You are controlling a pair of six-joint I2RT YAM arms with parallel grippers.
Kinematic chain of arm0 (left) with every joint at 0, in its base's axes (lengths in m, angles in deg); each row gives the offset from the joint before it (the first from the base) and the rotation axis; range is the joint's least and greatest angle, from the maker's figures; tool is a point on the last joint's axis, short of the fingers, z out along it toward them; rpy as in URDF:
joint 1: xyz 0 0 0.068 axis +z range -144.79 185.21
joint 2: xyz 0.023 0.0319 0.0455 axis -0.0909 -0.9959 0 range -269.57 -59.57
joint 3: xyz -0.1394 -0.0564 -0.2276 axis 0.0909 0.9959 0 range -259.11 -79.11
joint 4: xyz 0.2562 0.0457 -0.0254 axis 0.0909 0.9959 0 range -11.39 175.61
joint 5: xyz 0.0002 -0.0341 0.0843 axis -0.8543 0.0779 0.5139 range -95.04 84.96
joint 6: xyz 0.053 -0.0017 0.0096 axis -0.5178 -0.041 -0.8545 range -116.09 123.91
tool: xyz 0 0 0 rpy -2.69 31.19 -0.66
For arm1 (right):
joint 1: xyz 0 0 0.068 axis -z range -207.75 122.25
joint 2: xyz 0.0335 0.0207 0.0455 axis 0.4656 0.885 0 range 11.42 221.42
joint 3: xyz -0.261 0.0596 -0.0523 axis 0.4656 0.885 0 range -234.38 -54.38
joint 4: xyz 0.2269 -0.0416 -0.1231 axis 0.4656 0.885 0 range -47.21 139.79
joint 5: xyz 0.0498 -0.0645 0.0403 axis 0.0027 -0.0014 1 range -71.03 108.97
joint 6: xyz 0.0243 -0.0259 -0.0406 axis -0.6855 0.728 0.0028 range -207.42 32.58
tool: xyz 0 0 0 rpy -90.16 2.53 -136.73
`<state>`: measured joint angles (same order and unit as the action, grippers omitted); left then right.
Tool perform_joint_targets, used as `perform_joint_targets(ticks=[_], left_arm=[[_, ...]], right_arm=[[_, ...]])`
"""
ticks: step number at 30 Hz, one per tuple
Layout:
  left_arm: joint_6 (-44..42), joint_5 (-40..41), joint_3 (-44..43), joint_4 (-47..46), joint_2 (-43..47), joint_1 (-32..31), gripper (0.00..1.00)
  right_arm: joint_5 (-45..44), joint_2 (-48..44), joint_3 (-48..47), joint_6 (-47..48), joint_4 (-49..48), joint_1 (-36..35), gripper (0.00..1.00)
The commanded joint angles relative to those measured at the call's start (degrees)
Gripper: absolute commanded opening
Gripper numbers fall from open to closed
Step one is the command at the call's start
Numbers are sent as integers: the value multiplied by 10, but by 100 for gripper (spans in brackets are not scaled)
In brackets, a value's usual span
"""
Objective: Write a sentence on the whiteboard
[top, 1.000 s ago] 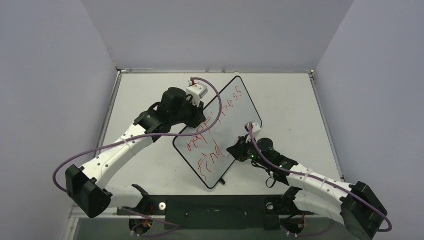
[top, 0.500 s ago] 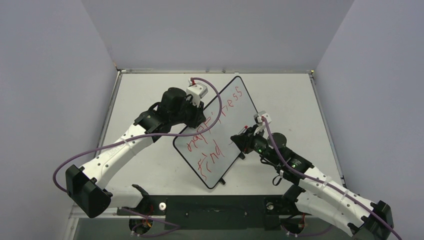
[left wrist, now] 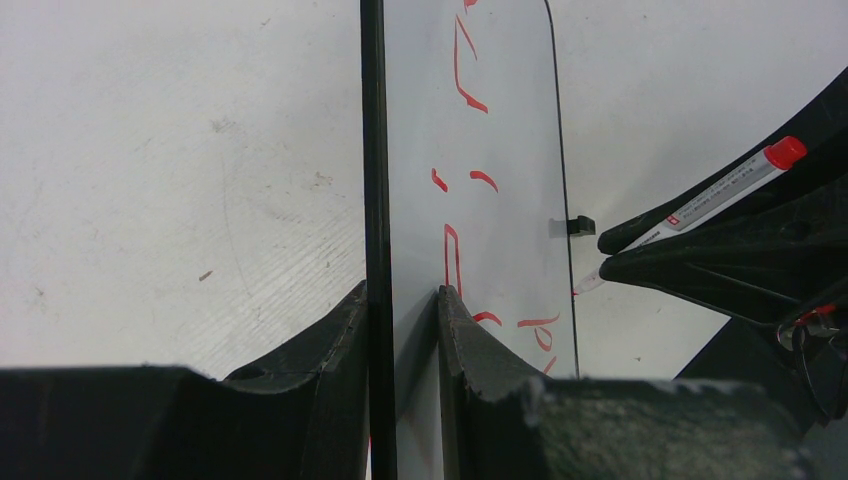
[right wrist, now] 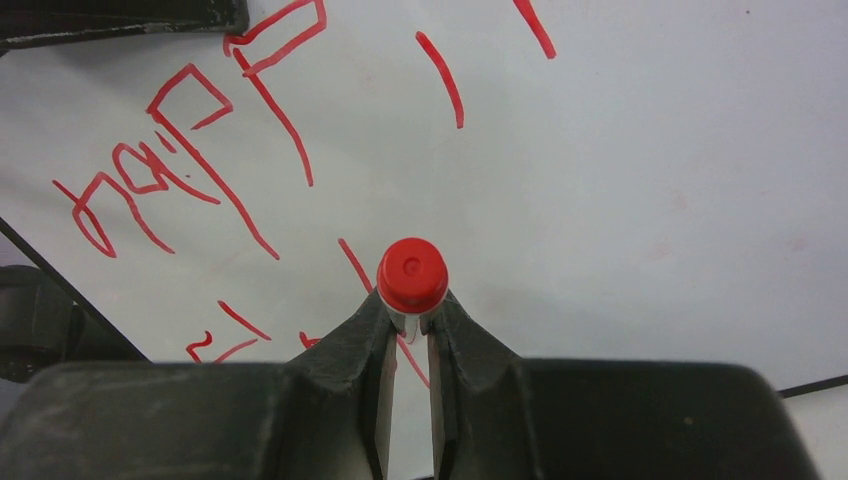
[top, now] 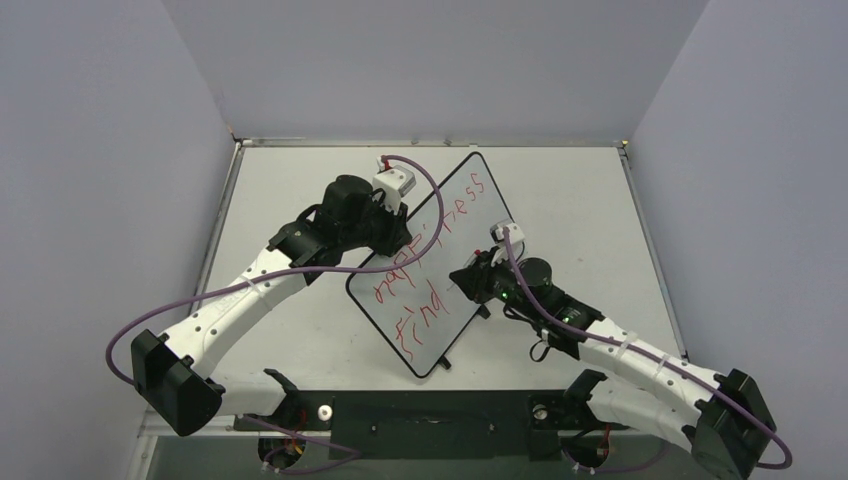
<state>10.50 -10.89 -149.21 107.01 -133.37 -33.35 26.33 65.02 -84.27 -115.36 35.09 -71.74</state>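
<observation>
We open on the white surface, with the whiteboard sitting askew across its middle; the left fingers are clamped on its black rim, steadying it; over to the right fingers, pressed together on a marker with a red cap, tip aimed at the board beside line 2; the sentence reads "happiness" then "find", so we judge the writing roughly halfway; whether the tip touches, we cannot tell; next we'd want a gentle press and 1 small curving stroke just past the "d".
</observation>
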Motion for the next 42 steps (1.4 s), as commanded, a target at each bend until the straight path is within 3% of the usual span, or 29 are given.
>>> perform_joint_targets(ticks=[1, 20, 42], left_arm=[[-50, 29, -5, -10, 19, 0, 0], [-50, 31, -3, -10, 21, 0, 0], [-50, 32, -2, -9, 20, 0, 0]], right_arm=[[15, 13, -17, -14, -72, -4, 0], [-43, 55, 17, -58, -183, -4, 0], [-29, 91, 56, -73, -221, -8, 0]])
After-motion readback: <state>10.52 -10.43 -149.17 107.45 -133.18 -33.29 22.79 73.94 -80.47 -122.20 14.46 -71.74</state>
